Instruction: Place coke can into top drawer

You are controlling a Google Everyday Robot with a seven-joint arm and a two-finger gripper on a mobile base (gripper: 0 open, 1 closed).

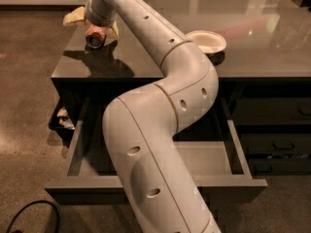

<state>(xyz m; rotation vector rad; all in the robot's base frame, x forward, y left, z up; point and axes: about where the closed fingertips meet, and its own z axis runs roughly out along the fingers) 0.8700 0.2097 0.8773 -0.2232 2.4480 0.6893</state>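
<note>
The coke can [95, 36], red-orange with a silver end facing me, is on its side under my gripper [93, 28], on the left end of the dark countertop [272, 47]. The cream fingers [73, 16] sit on either side of the can, wide open. The can's shadow lies on the counter beside it. The top drawer [77, 142] is pulled open under the counter, with its grey floor [209, 161] showing. My white arm crosses over the drawer's middle and hides much of it; the handle is hidden.
A round white bowl [207, 41] sits on the counter right of my arm. Narrower dark stacked drawers [277, 130] are at the right. A dark bin with scraps [62, 118] stands left of the cabinet. A black cable [29, 215] lies on the floor at bottom left.
</note>
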